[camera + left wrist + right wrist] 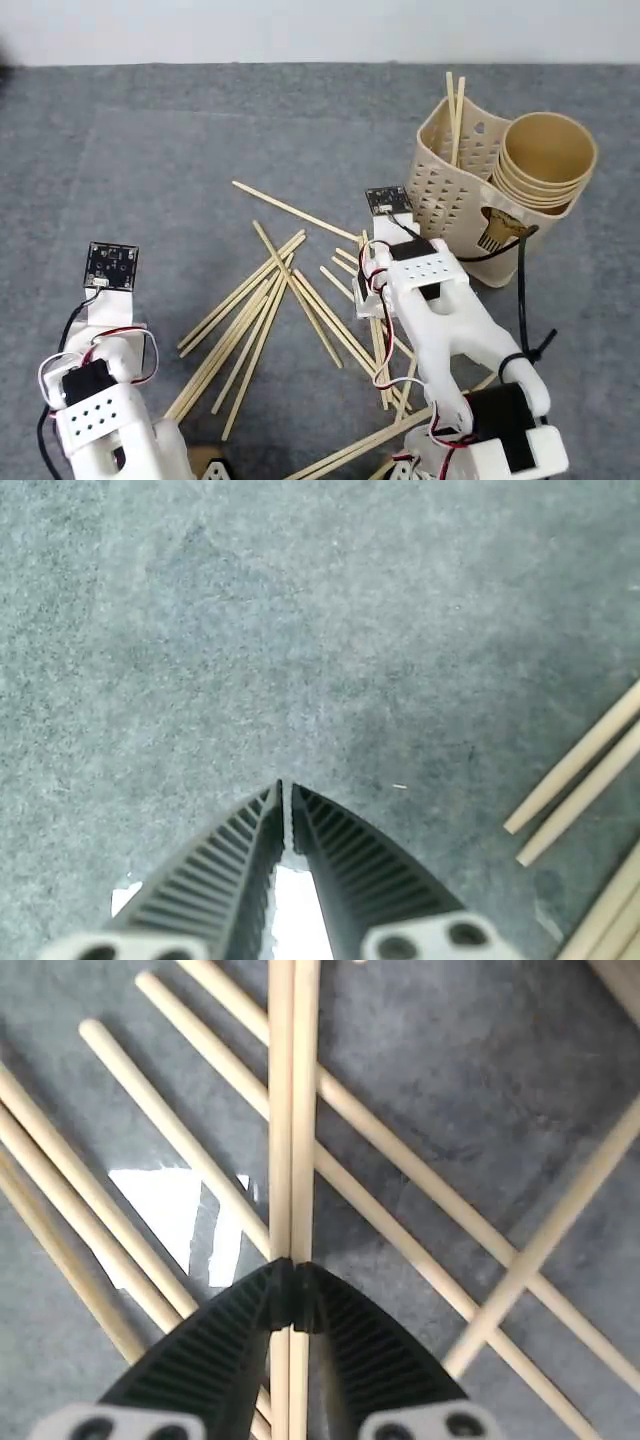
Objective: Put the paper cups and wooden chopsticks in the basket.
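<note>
The left hand (286,792) hangs low over the grey surface (300,620) with its fingers pressed together, nothing between them. The ends of a few loose chopsticks (575,785) lie near it, off to one side and apart from its tips. Between the two arms more chopsticks (255,305) sprawl crosswise (a loose heap, some overlapping). The right hand (292,1280) sits low over this heap, its fingers also closed tip to tip, and a pair of chopsticks (292,1110) side by side runs straight out from under the tips. Just beyond this hand, towards its right, stands the basket (450,195), holding a stack of paper cups (545,160) and two upright sticks (455,110).
</note>
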